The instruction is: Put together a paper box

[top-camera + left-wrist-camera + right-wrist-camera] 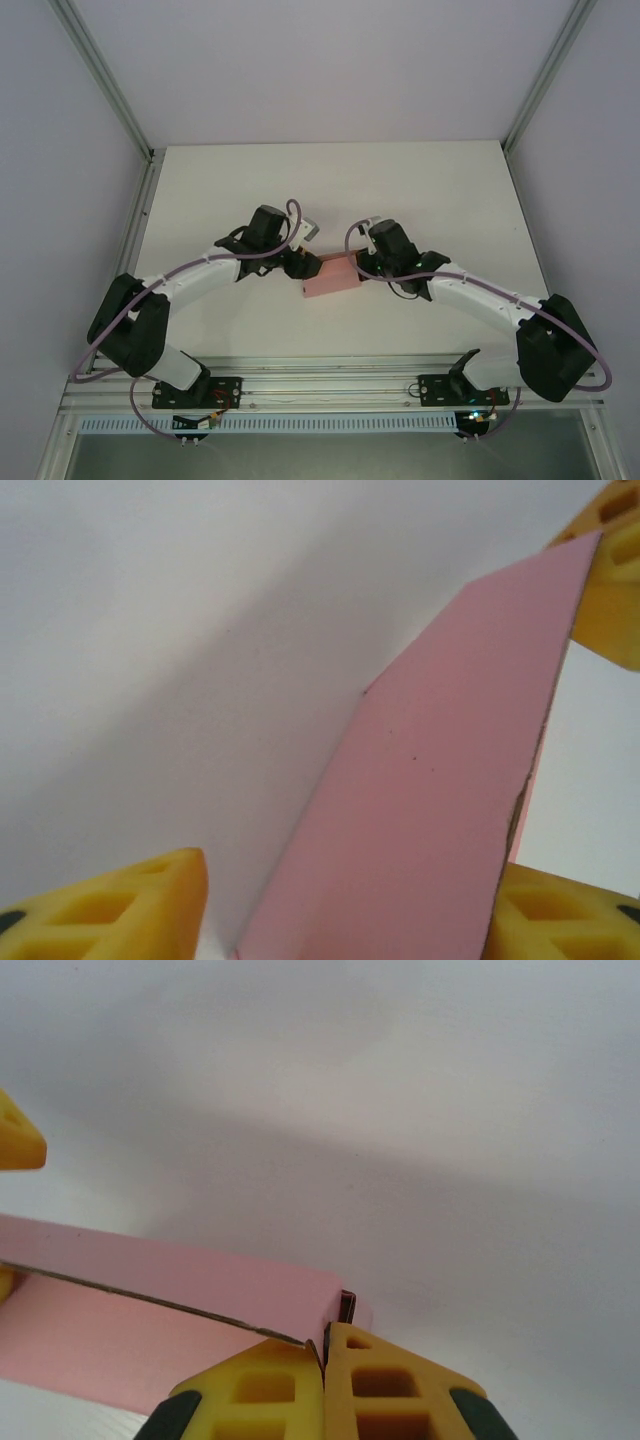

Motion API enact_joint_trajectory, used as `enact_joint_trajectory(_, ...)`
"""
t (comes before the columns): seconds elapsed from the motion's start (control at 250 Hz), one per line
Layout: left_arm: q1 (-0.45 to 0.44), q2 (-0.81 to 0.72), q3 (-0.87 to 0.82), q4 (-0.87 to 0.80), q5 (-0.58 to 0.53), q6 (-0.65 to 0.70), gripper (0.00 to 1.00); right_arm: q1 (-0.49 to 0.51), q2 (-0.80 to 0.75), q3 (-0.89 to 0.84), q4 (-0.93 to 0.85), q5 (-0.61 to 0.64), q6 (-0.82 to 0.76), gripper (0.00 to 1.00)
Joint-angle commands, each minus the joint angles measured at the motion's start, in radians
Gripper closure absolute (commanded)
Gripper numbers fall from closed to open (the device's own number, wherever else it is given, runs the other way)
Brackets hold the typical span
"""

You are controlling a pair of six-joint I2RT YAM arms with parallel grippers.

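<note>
Pinching paper box (330, 278) corner, right gripper (325, 1348) fully closed; left gripper (335, 885) spread wide, mid-bench. Risk: unsupported card unfolds.

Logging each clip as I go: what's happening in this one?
Two robot arms are working on the pink paper box, which is held above the table between them. The right gripper is shut on a thin card edge at the box's right end. The left gripper is at the other end with its jaws apart and a pink panel between its fingers, not clamped. The box looks folded into shape, but I can't tell whether its ends are closed.
</note>
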Motion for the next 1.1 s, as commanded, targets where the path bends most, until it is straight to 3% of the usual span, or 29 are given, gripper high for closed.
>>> enact_joint_trajectory(0.0,-0.011,-0.078,0.033,-0.072,-0.04,-0.005,0.14,0.024,-0.002,-0.031,-0.088,-0.035,-0.004,1.0)
enact_joint_trajectory(0.032,-0.011,-0.094,0.035,-0.088,-0.057,-0.006,0.01,0.029,-0.007,-0.026,-0.09,-0.024,0.0,1.0)
enact_joint_trajectory(0.048,-0.013,-0.104,0.036,-0.095,-0.066,-0.008,0.0,0.031,-0.008,-0.024,-0.091,-0.023,-0.001,1.0)
enact_joint_trajectory(0.335,-0.027,-0.249,0.064,-0.324,-0.221,-0.117,0.0,0.064,0.015,0.027,-0.152,0.076,0.051,1.0)
enact_joint_trajectory(0.399,-0.047,-0.274,0.061,-0.352,-0.253,-0.142,0.07,0.068,0.029,0.049,-0.183,0.105,0.073,1.0)
enact_joint_trajectory(0.471,-0.065,-0.29,0.055,-0.371,-0.276,-0.158,0.25,0.07,0.037,0.066,-0.201,0.117,0.088,1.0)
enact_joint_trajectory(0.535,-0.072,-0.291,0.048,-0.382,-0.287,-0.164,0.33,0.07,0.043,0.08,-0.215,0.113,0.093,1.0)
enact_joint_trajectory(0.643,-0.08,-0.263,0.059,-0.416,-0.33,-0.165,0.46,0.071,0.045,0.089,-0.222,0.103,0.097,1.0)
enact_joint_trajectory(0.763,-0.083,-0.21,0.084,-0.42,-0.35,-0.143,0.53,0.074,0.046,0.091,-0.216,0.076,0.087,1.0)
enact_joint_trajectory(0.867,-0.083,-0.161,0.114,-0.405,-0.34,-0.134,0.74,0.075,0.056,0.099,-0.225,0.073,0.086,1.0)
enact_joint_trajectory(1.094,-0.099,-0.128,0.122,-0.403,-0.315,-0.135,0.83,0.084,0.064,0.113,-0.244,0.1,0.092,1.0)
